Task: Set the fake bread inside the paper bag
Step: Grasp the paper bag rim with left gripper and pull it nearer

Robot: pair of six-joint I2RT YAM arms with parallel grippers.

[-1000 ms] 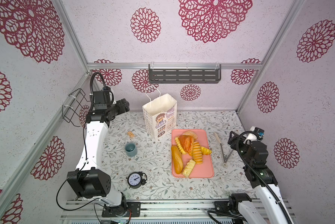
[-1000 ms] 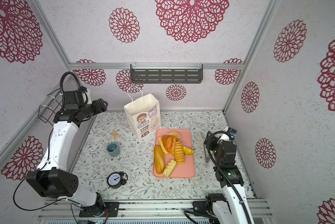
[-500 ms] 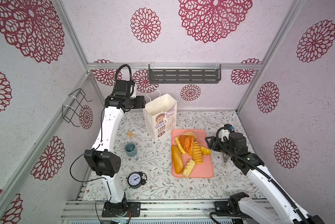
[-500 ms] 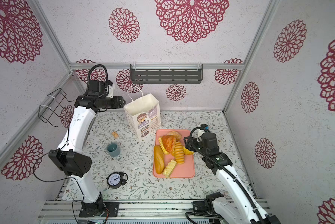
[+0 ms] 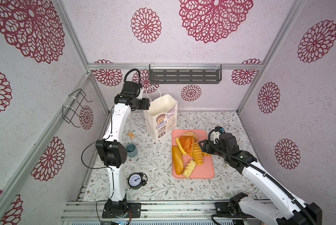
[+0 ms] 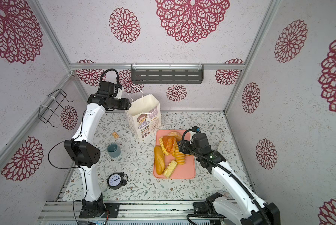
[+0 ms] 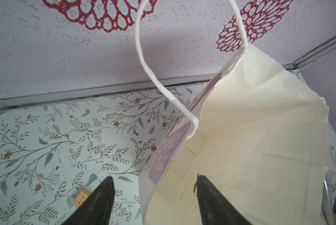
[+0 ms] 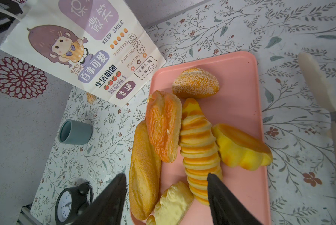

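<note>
Both arms have swung in: your left gripper point(image 7: 154, 178) now straddles the rim of the paper bag point(image 5: 161, 116), jaws apart, gripping nothing; your right gripper point(image 8: 166, 176) hovers wide and empty over the bread point(image 8: 199, 148). Loading has not begun. Count: seven bread pieces on one pink tray point(image 8: 241, 97), none visible in the one bag

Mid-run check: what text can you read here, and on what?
"KEEP SMILE": front face of the tall white paper bag.
"FIGHTING", three times: same face.
"百事可爱", "生活明朗", "幸运": same face.
Black round alarm clock: dial numerals too small to read.
Small tan cracker: print blurred.
</note>
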